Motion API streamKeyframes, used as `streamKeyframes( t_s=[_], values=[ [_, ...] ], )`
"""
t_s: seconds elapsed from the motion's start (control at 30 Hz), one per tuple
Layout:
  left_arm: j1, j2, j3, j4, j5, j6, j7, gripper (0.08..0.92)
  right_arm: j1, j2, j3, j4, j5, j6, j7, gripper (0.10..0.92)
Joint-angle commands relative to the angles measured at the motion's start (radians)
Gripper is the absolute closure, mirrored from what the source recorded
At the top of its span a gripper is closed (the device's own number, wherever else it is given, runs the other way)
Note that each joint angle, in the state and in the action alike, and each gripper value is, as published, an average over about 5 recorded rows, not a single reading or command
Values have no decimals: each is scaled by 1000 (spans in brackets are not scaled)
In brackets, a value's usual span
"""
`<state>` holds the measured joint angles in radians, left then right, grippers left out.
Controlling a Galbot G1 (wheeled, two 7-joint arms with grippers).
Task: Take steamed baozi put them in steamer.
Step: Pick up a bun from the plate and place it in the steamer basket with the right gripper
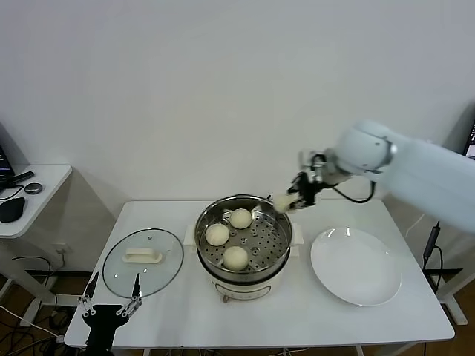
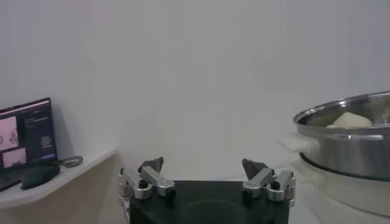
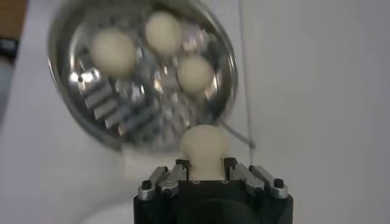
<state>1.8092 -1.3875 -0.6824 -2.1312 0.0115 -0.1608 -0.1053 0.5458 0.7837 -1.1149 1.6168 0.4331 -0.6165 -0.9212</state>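
The right pincer [image 1: 288,202] gripped a fourth baozi [image 3: 204,143] above the steamer's [image 1: 204,222] two o'clock rim. Three baozi [image 1: 235,257] sat on the tray inside. The left pincer [image 1: 110,300] stood wide at the surface's [image 1: 297,311] seven o'clock corner.

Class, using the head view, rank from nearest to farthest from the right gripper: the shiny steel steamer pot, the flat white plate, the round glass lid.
1. Shiny steel steamer pot, just under the right gripper.
2. Flat white plate, table's right.
3. Round glass lid, far left.
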Motion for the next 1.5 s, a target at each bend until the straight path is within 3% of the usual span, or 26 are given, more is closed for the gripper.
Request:
streamKeyframes(
  t_s=[0.03, 0.57, 1.13, 1.23, 1.5],
  values=[
    [1, -1, 1, 2, 0, -1, 0, 177, 53, 157, -141, 47, 135, -114, 89, 652],
    [-9, 1, -5, 8, -6, -2, 0, 177, -85, 160, -155, -35, -32, -109, 59, 652],
    [-5, 0, -10, 6, -6, -7, -1, 177, -117, 181, -106, -78, -56, -107, 72, 646],
    [-5, -1, -9, 7, -6, -8, -1, 177, -125, 179, -94, -78, -53, -108, 74, 600],
    [-9, 0, -11, 13, -7, -9, -2, 177, -135, 146, -58, -55, -64, -102, 90, 372]
  ],
)
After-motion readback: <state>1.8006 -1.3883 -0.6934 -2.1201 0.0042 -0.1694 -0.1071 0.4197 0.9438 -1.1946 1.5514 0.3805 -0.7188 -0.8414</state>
